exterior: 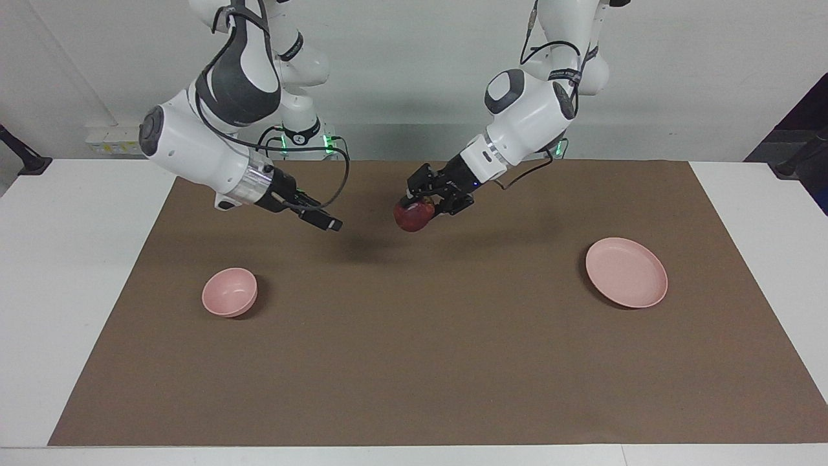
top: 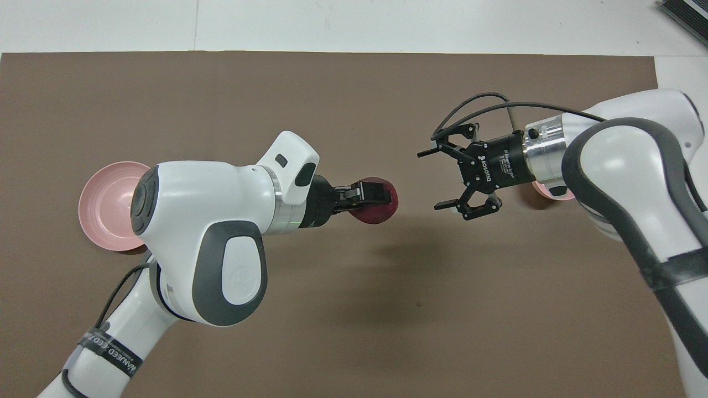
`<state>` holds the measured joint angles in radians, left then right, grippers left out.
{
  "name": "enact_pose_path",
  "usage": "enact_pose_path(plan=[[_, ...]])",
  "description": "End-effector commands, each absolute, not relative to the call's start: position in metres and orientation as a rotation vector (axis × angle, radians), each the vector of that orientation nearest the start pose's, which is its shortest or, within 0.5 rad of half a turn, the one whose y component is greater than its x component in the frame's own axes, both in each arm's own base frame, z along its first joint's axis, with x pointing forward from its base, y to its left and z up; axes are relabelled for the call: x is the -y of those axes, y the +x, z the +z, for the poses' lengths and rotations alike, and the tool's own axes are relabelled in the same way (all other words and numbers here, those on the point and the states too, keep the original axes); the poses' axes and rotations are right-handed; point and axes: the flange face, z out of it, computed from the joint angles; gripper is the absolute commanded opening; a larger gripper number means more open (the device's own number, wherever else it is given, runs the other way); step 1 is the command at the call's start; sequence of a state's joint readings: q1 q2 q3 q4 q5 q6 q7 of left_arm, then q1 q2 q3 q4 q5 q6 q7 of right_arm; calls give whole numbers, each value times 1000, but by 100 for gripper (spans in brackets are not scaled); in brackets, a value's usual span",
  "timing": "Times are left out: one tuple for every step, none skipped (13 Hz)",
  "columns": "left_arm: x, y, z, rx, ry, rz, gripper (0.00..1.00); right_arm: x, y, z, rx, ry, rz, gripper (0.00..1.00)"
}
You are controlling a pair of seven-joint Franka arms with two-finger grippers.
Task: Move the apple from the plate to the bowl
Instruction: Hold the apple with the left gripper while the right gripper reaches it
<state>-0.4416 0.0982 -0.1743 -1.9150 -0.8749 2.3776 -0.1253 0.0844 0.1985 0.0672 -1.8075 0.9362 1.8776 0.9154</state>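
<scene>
The dark red apple [exterior: 409, 220] [top: 371, 215] hangs above the middle of the brown mat, with my left gripper [exterior: 419, 206] [top: 374, 194] shut on it from above. My right gripper [exterior: 328, 224] [top: 432, 180] is open, also over the mat's middle. Its spread fingers point at the apple from a short gap away, and it holds nothing. The pale pink plate [exterior: 626, 272] [top: 105, 205] lies bare toward the left arm's end of the table. The small pink bowl [exterior: 229, 292] sits toward the right arm's end. From overhead, the right arm covers all but a sliver of the bowl [top: 545, 191].
The brown mat [exterior: 414, 362] covers most of the white table [exterior: 58, 272]. A cable loops off the right wrist [top: 475, 102]. A dark object [top: 686, 14] lies at the table's corner, farthest from the robots at the right arm's end.
</scene>
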Motion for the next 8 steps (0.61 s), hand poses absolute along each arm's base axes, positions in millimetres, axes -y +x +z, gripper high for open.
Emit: enact_pose_path(plan=[[363,504,491,-81,2331,69,0,-171,584,456,-1303,-1904,705,100],[362,504,491,-82,2331,73,0,-171,582,454,-1311,-1891,701,100],[362,504,491,-82,2331,74,0,-183,578,452,-1302,-1895,716,100],[363,504,491,-81,2331,75,0,-189,574,445,-1306,-1876,744,100],[363,504,491,-82,2331,74,0,-195,569,439,-1311,-1880,755,100],[363,504,491,-80,2331,73,0,-202,566,436,-1303,-1891,767,100],[363,504,491,-80,2331,73,0,-203,564,433,-1311,-1891,776,100],[363,504,491,-81,2331,75,0,-208,560,434,-1317,-1888,789,100]])
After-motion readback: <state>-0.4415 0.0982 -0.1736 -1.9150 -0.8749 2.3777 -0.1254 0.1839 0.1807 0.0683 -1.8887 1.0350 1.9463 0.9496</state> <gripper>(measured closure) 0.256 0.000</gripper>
